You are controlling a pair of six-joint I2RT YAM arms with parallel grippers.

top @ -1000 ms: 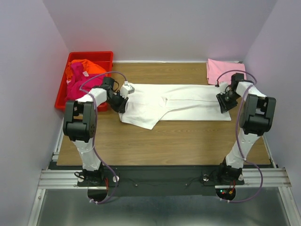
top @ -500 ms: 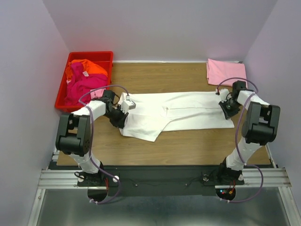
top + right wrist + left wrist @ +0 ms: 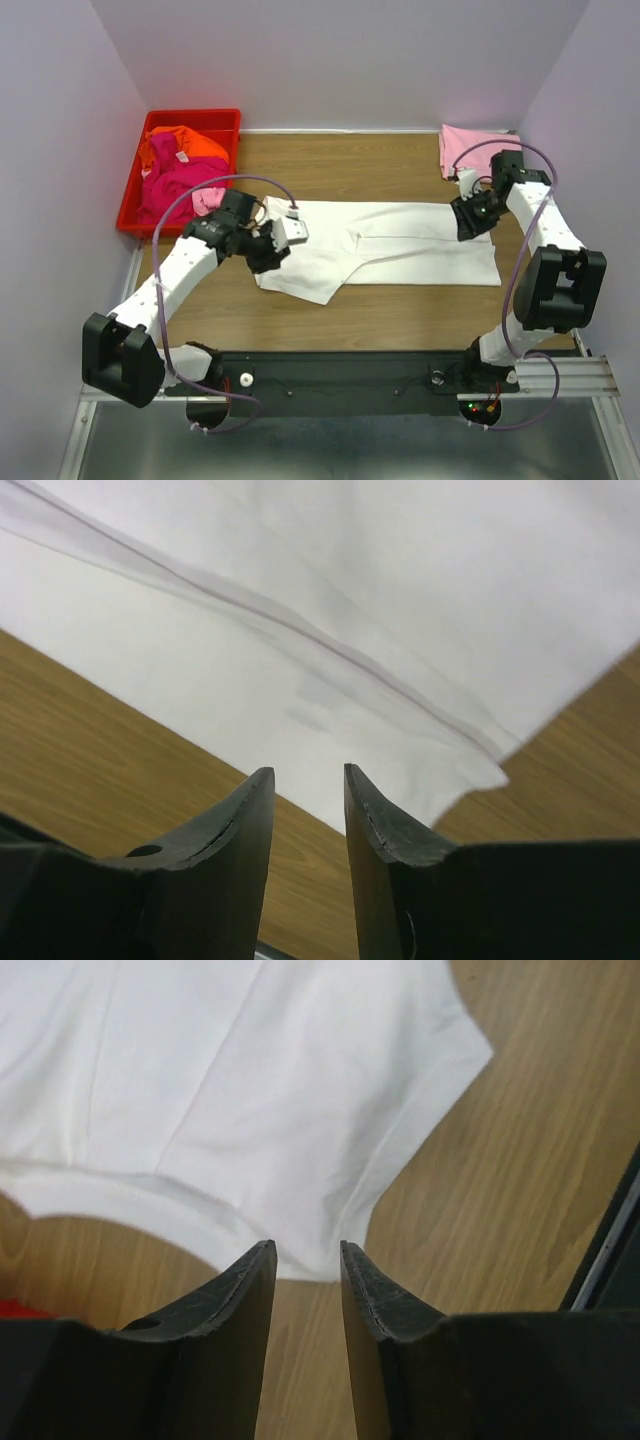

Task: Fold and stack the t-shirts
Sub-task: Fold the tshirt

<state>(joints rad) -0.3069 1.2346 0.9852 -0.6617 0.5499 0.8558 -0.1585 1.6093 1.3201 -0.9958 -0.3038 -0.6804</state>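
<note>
Red plastic bin (image 3: 128, 215) at the far left edge of the wooden table (image 3: 340, 160), with an orange tee (image 3: 185, 143) and a magenta tee (image 3: 170, 185) heaped inside, the orange one behind the magenta one. Just to the right of the bin, left gripper (image 3: 305, 1250) low at the left end of the white tee (image 3: 400, 240), beside the sleeve that points toward the near edge. Jaws a little apart, nothing between them, only the edge of the white cloth and bare wood seen through the gap. Whether the fingertips (image 3: 262, 1260) touch the cloth, hard to say from these views.

White tee spread flat across the middle of the table as a long band, with one fold line along its length. At its right end, right gripper (image 3: 308, 772) above the near corner of the cloth, jaws also slightly apart and holding nothing.

Pale pink tee (image 3: 478, 148) folded flat in the far right corner, close behind the right arm, apart from the white tee.
</note>
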